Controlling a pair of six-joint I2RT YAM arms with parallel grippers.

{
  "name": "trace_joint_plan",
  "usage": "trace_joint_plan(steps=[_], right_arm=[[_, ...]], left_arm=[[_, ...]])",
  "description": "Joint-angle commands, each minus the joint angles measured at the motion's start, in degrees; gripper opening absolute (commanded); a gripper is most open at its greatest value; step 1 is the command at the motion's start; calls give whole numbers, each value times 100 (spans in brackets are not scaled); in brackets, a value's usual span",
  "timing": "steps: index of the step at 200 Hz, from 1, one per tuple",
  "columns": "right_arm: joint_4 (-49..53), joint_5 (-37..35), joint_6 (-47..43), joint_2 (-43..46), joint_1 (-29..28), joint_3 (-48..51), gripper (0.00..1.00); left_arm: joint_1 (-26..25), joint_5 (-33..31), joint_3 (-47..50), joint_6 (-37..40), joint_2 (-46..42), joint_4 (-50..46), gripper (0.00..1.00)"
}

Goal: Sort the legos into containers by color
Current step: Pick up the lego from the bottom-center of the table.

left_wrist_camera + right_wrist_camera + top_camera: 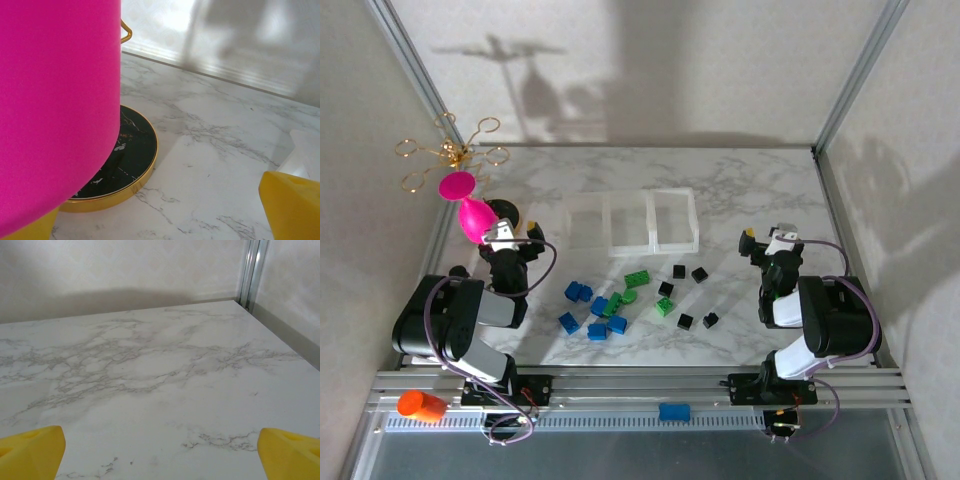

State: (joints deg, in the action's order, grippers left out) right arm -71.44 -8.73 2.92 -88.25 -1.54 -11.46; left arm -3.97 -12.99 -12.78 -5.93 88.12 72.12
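Hard plastic legos (pixel 637 279) lie loose just before the empty containers (pixel 649 220). Light, stiff and slippery, I judge: each is best pinched across its flat sides. My left gripper (pixel 510 232) and right gripper (pixel 770 240) gape wide, holding nothing.

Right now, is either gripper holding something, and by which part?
Nothing is held. The left gripper and right gripper stand open and empty; the legos lie on the table.

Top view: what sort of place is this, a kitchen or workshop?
Likely a robot test cell: left arm and right arm bolted to a rail, plain panels around a marble table, legos beside containers.
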Motion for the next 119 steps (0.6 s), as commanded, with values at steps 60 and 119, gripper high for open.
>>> trace_joint_plan(steps=[60, 119], right_arm=[[-248, 56, -81, -17, -4, -88, 99], [-228, 117, -107, -4, -1, -99, 99]], left_arm=[[36, 130, -85, 66, -100, -12, 99], [8, 359, -103, 183, -119, -59, 99]])
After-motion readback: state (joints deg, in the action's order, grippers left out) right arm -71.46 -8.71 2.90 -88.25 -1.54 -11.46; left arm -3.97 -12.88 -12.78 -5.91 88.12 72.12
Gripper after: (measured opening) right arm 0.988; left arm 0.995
